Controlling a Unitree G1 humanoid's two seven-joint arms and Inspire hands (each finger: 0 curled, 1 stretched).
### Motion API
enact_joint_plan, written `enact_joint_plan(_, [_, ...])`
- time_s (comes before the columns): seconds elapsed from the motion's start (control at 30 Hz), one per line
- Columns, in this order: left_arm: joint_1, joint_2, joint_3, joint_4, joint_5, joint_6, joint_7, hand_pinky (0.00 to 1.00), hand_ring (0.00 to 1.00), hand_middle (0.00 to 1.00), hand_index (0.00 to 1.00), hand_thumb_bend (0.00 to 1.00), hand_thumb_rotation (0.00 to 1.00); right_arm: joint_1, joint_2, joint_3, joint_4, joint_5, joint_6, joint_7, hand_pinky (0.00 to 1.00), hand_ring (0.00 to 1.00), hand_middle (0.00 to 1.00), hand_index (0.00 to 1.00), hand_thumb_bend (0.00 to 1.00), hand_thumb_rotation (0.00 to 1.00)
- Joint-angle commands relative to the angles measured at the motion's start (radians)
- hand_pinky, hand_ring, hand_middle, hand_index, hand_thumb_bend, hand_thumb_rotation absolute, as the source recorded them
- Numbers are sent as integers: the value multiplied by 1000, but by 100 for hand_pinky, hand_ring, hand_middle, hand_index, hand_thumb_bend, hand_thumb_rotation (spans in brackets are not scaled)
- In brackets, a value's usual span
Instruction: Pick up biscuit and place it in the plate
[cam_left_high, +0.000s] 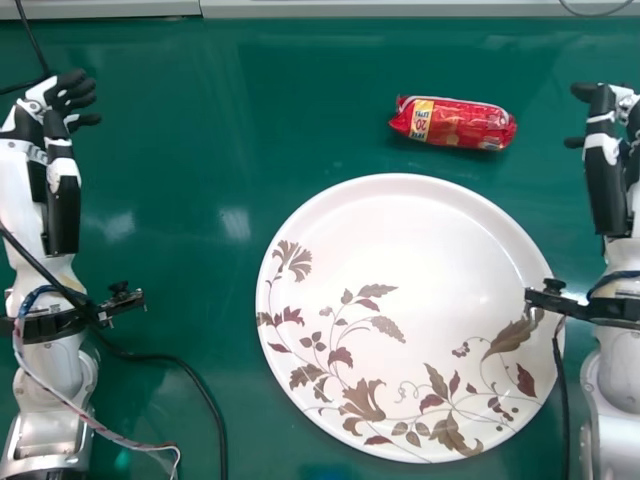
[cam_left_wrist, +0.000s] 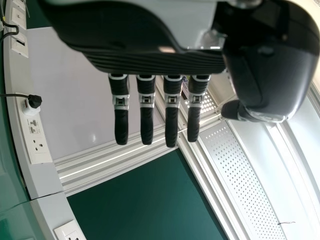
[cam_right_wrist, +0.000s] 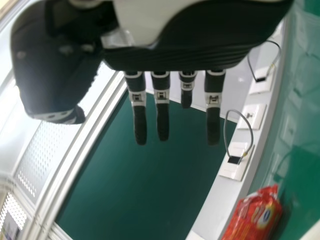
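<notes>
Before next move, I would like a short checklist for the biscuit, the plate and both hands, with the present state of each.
1. Biscuit packet free-lying on the table, beyond the plate: ok.
2. Plate has room for it: ok.
3. Right hand, nearer the packet, open and holding nothing: ok.
4. Left hand open, away from the plate: ok.
5. Right-side cable not touching plate: cannot tell.

The head view's edge crops the right hand (cam_left_high: 604, 103); a black wrist bracket (cam_left_high: 556, 299) hides a bit of the leaf-patterned plate (cam_left_high: 420, 230). The right wrist view cuts off the red biscuit packet (cam_right_wrist: 255, 216).
</notes>
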Motion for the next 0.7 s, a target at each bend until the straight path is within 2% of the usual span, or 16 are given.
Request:
enact_joint_plan(0.0, [43,-16,1,44,11,-17,8,67,78,78,79,25,0,-12,-19,-12,-17,4,14,15,55,69,74,71,70,48])
enact_joint_plan(0.2, [60,-25,2,16,-4,5,2,69,78,79,80,25,0,-55,-81,-23,-34,-21,69,60,57,72,77,74,70,49])
enact_joint_plan(0.43, [63,-15,10,20,-6,-8,2,68,77,78,80,25,0,-184,-257,-42,-5,-34,155,193,61,76,81,78,74,48])
enact_joint_plan(0.57, [56,-11,4,26,-23,0,-15,70,80,80,81,24,0,-295,-414,-3,109,-72,104,280,59,76,82,80,79,50])
enact_joint_plan(0.67, [49,-7,4,30,-20,-2,-17,69,79,80,80,25,0,-364,-491,45,191,-102,63,324,59,77,83,82,84,51])
